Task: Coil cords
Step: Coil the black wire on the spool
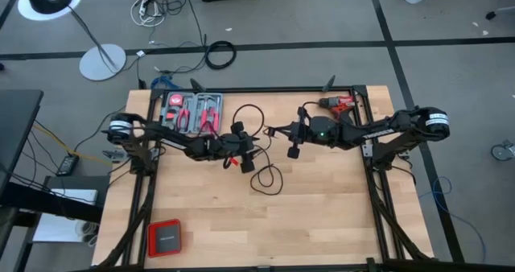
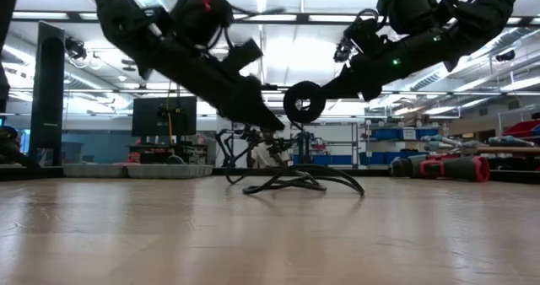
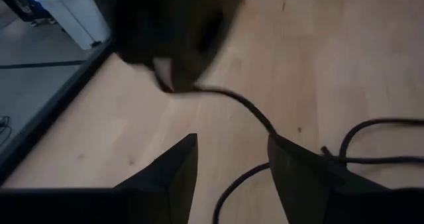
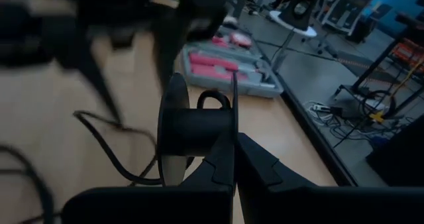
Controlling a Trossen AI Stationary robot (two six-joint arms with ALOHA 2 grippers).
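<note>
The thin black cord point(image 1: 268, 179) lies in loose loops on the table's middle point(image 2: 295, 180), and one strand rises to a black spool point(image 4: 197, 127). My right gripper point(image 4: 240, 159) is shut on that spool and holds it above the table point(image 2: 304, 102). My left gripper point(image 3: 232, 154) hovers open just left of the spool point(image 1: 245, 158), tilted down. A strand of the cord point(image 3: 252, 111) runs between its fingers. My right gripper pinches the rim of one end flange of the spool point(image 4: 233, 121) between its two fingers, coming nearly level from the table's right. The spool hangs clear of the table with its axis about level. A short cord loop point(image 4: 212, 97) stands up from its core. Whether my left gripper touches the strand beside its finger point(image 3: 291, 168), I cannot tell.
An open grey case of red-handled tools point(image 1: 191, 111) lies at the far left of the table. A red drill point(image 1: 341, 104) lies at the far right. A red and black box point(image 1: 163, 237) sits near the front left corner. The near half is mostly bare wood point(image 1: 322, 224).
</note>
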